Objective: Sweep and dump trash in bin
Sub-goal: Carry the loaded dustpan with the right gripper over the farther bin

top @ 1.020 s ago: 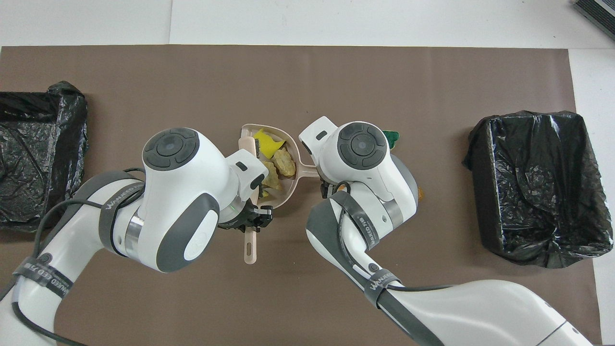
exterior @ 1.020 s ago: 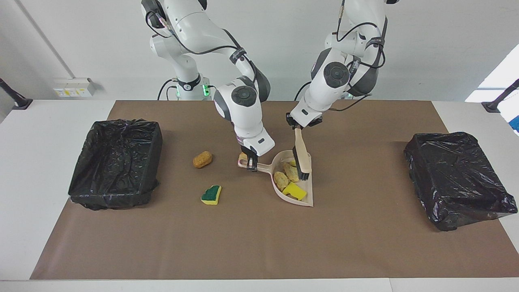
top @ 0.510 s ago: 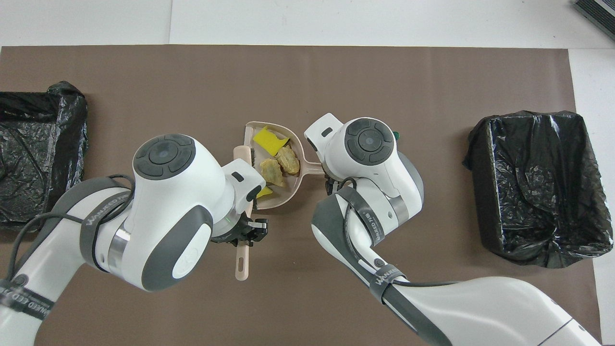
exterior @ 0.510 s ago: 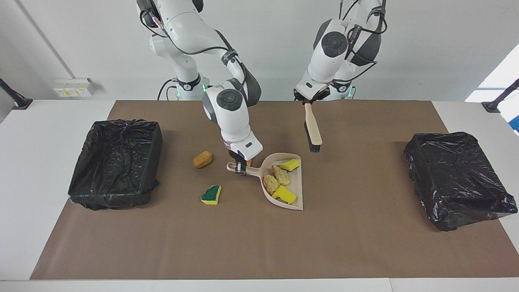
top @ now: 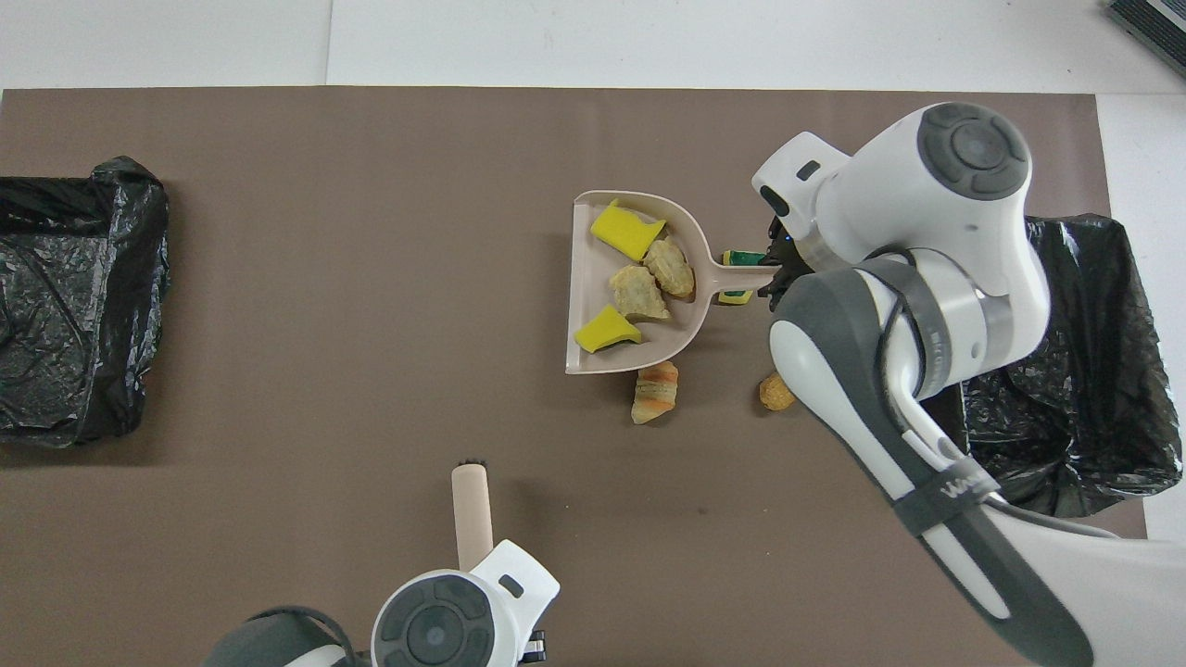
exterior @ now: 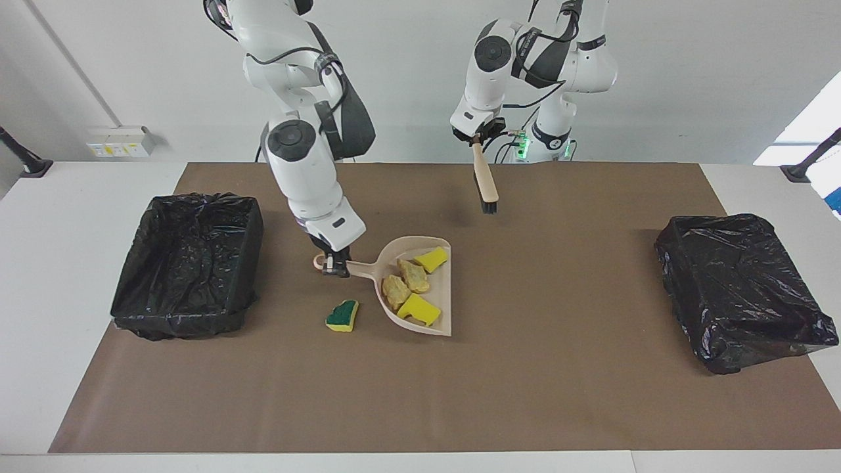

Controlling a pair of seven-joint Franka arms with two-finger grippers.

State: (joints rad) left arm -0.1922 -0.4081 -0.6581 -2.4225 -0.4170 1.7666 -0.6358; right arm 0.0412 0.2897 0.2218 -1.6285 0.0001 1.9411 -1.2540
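My right gripper is shut on the handle of the beige dustpan, held well above the mat. In the pan lie two yellow sponge pieces and two tan lumps. A green-backed sponge lies on the mat under the handle. The overhead view shows a striped bread-like lump and an orange lump on the mat nearer to the robots than the pan. My left gripper is shut on the brush, hanging bristles down over the mat near the robots.
A black-lined bin stands at the right arm's end of the table, close to the dustpan. A second black-lined bin stands at the left arm's end. The brown mat covers the table between them.
My right gripper has carried the loaded dustpan toward the bin at the right arm's end. My left gripper has drawn the brush away from the pan, back toward the robots.
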